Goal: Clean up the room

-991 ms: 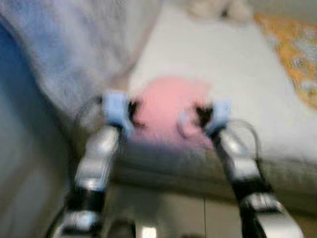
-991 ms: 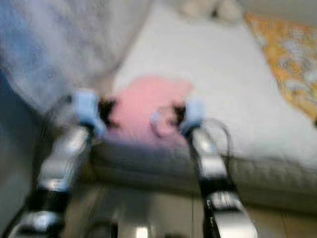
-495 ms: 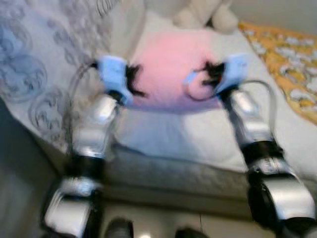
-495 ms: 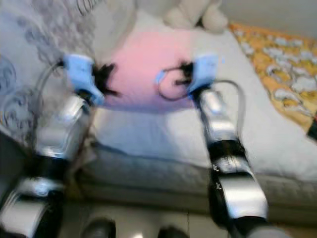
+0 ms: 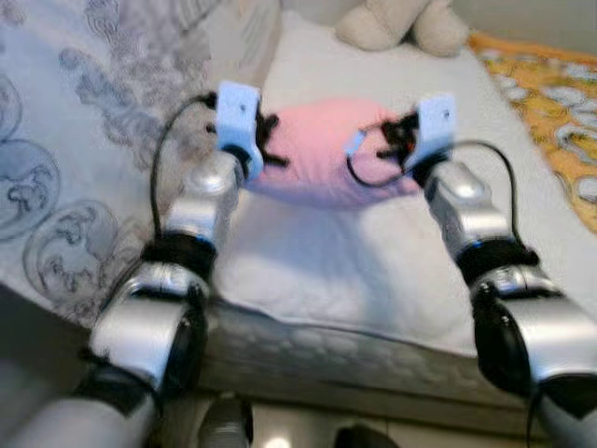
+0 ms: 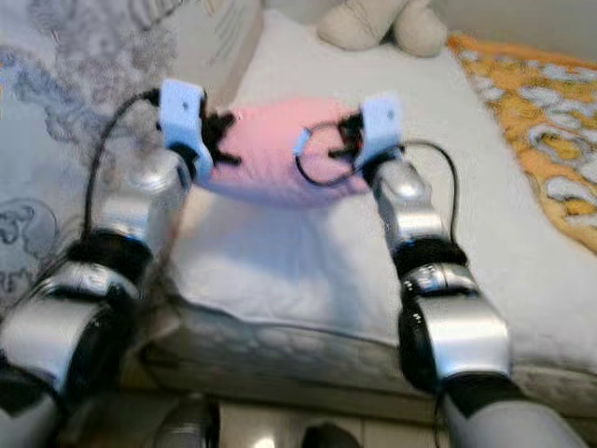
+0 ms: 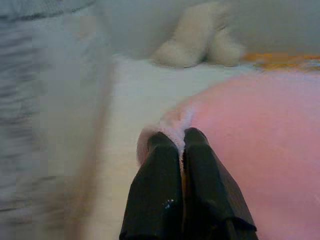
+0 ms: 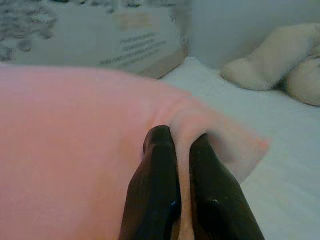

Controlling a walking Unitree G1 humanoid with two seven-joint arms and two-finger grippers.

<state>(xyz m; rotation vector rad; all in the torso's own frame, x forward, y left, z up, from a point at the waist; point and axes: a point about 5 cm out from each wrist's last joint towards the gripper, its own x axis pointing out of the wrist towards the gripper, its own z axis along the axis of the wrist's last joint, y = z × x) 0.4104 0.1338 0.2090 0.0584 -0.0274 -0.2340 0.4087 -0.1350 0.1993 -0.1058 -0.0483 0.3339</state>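
A white bed (image 5: 373,271) is seen w/ a patterned grey blanket (image 5: 65,140) at its left and a beige plush toy (image 5: 401,23) at the far end. A pink pillow (image 5: 322,149) is held above the mattress, pinched at opposite corners by the left claw (image 7: 181,142) and right claw (image 8: 181,142), both clamped on fabric.

A home bedroom, a bed (image 5: 373,271) with white quilted cover, patterned grey duvet (image 5: 65,140), cream plush toy (image 5: 401,23), orange patterned blanket (image 5: 550,103)

Both silver arms stretched fwd, approx level. Left gripper (image 7: 181,145) fingers pinched tight on soft pink fabric cushion (image 5: 322,154); right gripper (image 8: 181,145) likewise clamped on its opposite edge.
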